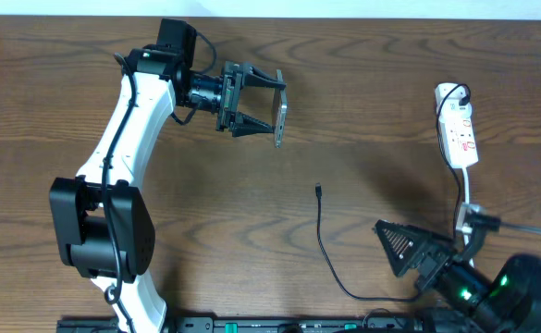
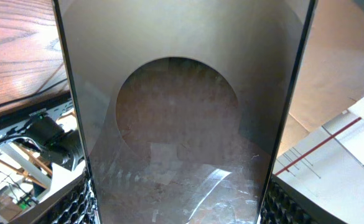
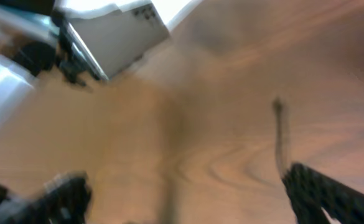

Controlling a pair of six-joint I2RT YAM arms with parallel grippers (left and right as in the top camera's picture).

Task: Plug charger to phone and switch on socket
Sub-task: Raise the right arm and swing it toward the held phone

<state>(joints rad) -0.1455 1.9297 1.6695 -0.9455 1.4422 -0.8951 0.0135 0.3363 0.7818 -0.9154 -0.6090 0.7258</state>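
Two arms work at the wooden counter point(image 1: 381, 55).

Nearest the bases, the right hand point(image 3: 185, 177) is raised at the near right corner. Its wrist view is blurred, but its fingers point(image 3: 322, 193) stand wide apart with nothing between them, so we log it as open and empty.

The charger point(image 1: 322, 236) lies on the counter just left of that hand. Thin and black, it comes in from the near edge, curves, then runs straight outward to the plug tip point(image 1: 318, 191). The tip lies free mid-counter, touching nothing.

Farther out and to the left, the left hand point(image 1: 268, 106) is clamped on the phone point(image 1: 280, 118), which shows edge-on from overhead. In the left wrist view the glossy slab fills the frame between two mesh pads point(image 2: 76, 202). Phone and plug tip are well apart.

At the far right lies the socket point(image 1: 458, 129), lengthwise near to far, with small red marks on its face. We cannot read the switch positions. Its white cord point(image 1: 462, 190) trails back toward the right arm.
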